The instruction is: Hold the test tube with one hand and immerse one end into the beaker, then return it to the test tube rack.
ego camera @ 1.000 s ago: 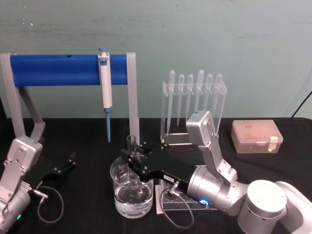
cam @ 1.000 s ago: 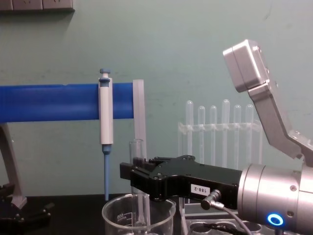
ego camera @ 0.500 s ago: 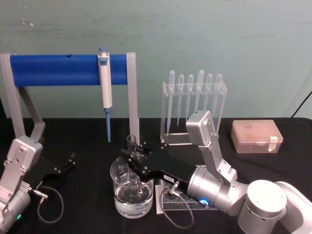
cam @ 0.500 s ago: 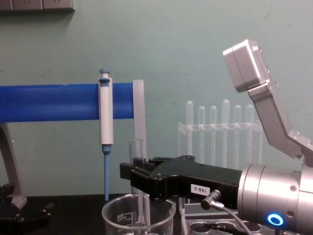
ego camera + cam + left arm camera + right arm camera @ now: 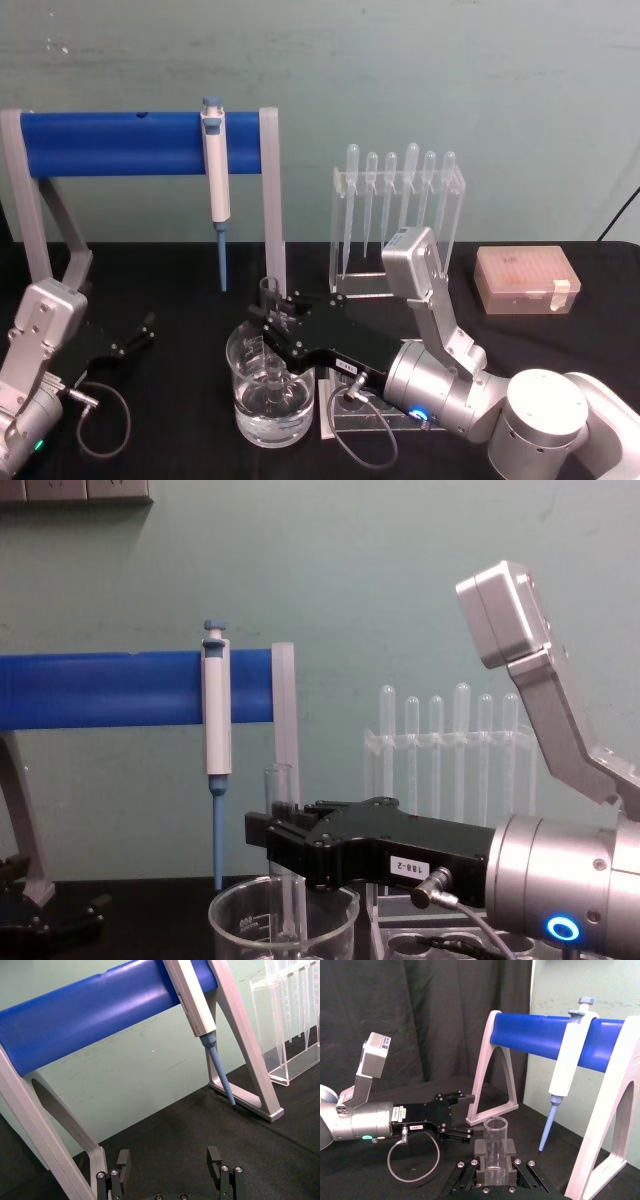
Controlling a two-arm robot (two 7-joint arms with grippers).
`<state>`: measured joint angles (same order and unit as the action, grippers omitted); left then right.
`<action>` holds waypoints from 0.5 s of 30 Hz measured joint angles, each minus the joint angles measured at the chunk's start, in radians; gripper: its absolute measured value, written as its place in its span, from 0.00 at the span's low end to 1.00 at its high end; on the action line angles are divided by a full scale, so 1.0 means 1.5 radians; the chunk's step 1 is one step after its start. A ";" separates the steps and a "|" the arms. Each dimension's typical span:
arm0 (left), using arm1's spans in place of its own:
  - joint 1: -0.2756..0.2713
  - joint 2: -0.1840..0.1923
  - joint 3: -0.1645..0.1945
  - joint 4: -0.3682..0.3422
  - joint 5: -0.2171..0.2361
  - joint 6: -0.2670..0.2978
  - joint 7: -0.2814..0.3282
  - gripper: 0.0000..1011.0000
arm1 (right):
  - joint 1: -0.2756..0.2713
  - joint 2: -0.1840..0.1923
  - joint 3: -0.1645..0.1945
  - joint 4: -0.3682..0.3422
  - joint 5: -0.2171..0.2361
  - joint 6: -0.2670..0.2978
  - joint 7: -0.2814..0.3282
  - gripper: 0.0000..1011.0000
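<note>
Right hand (image 5: 268, 318) clamps upright test tube (image 5: 280, 780), lower end inside beaker (image 5: 245, 400) at 6 o'clock of tabletop (image 5: 180, 270); left hand (image 5: 132, 337) rests at 8 o'clock, spread wide.

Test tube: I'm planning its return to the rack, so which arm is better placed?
Right. The right pincer holds the test tube upright in the beaker; the left pincer sits open and empty, far to the left.

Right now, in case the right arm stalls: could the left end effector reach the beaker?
Probably yes: only black cloth lies between the open left end effector and the beaker. Above the rim, though, the right end effector holds the test tube.
</note>
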<state>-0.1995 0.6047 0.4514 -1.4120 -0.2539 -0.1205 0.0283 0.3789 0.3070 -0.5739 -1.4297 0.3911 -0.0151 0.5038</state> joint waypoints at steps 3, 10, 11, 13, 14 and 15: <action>0.000 0.000 0.000 0.000 0.000 0.000 0.000 0.99 | 0.000 0.000 0.000 0.000 0.000 0.000 0.000 0.22; 0.000 0.000 0.000 0.000 0.000 0.000 0.000 0.99 | 0.000 0.000 0.000 0.000 0.000 0.000 0.000 0.22; 0.000 0.000 0.000 0.000 0.000 0.000 0.000 0.99 | 0.000 0.000 0.000 0.000 0.000 0.000 0.000 0.22; 0.000 0.000 0.000 0.000 0.000 0.000 0.000 0.99 | 0.000 0.000 0.000 0.000 0.000 0.000 0.000 0.22; 0.000 0.000 0.000 0.000 0.000 0.000 0.000 0.99 | 0.000 0.000 0.000 0.000 0.000 0.000 0.000 0.22; 0.000 0.000 0.000 0.000 0.000 0.000 0.000 0.99 | 0.000 0.000 0.000 0.000 0.000 0.000 0.000 0.22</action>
<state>-0.1996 0.6047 0.4514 -1.4120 -0.2539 -0.1205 0.0283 0.3789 0.3070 -0.5739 -1.4297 0.3911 -0.0151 0.5038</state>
